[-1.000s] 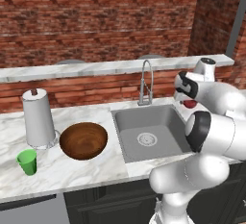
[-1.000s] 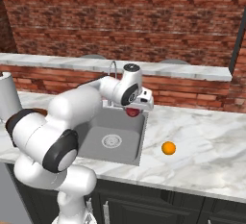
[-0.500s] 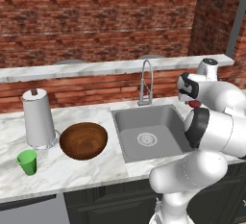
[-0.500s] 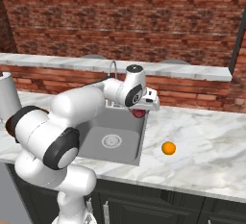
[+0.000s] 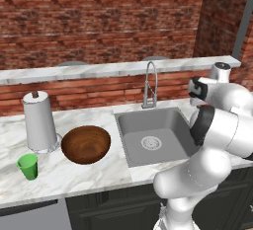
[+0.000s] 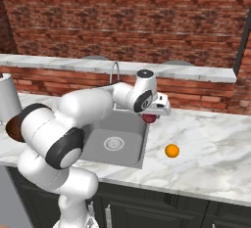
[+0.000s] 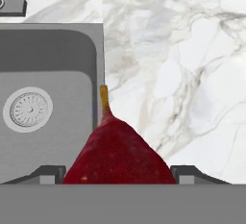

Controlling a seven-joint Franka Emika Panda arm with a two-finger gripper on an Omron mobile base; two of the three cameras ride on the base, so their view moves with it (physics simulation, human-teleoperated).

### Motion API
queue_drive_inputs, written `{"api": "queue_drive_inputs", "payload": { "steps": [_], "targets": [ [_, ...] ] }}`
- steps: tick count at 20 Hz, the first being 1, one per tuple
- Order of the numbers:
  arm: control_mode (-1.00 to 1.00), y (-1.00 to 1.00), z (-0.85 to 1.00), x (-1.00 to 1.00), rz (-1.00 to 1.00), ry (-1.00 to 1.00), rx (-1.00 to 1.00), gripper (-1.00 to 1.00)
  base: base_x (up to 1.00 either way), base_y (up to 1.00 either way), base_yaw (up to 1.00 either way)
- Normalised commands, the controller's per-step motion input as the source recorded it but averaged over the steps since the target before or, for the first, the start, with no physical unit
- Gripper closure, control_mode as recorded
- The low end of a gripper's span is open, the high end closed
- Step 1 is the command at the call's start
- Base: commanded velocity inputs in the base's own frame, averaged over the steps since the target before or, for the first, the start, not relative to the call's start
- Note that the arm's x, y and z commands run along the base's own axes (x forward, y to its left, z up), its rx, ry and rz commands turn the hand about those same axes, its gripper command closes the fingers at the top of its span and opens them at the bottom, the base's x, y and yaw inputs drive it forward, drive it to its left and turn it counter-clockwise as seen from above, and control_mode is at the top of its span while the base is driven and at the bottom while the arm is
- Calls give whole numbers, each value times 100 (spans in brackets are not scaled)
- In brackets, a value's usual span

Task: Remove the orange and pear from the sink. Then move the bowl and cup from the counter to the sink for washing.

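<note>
While the gripper (image 6: 156,112) has its jaws clamped on the pear (image 7: 117,154), the fruit hangs right above the sink (image 7: 53,55) rim. Bare tabletop (image 7: 182,74) lies just beside it, toward the orange (image 6: 171,150).

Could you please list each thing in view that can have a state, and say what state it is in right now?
Two-finger gripper: shut on the pear, above the sink's right edge.
Dark red pear: held, stem pointing away.
Bright orange ball: out of the sink, resting on the white marble counter.
Grey metal sink: basin bare, no water running.
Dark brown wooden bowl: upright on the counter.
Small green cup: upright on the counter.
</note>
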Motion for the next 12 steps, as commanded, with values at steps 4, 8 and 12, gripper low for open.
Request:
{"api": "queue_drive_inputs", "payload": {
  "steps": [4,8,12],
  "targets": [
    [-100,-31,-4,0,0,0,-1,100,0,0,0],
    [-100,-29,-5,0,0,0,0,100,0,0,0],
    [-100,-26,-9,1,0,0,-1,100,0,0,0]
  ]
}}
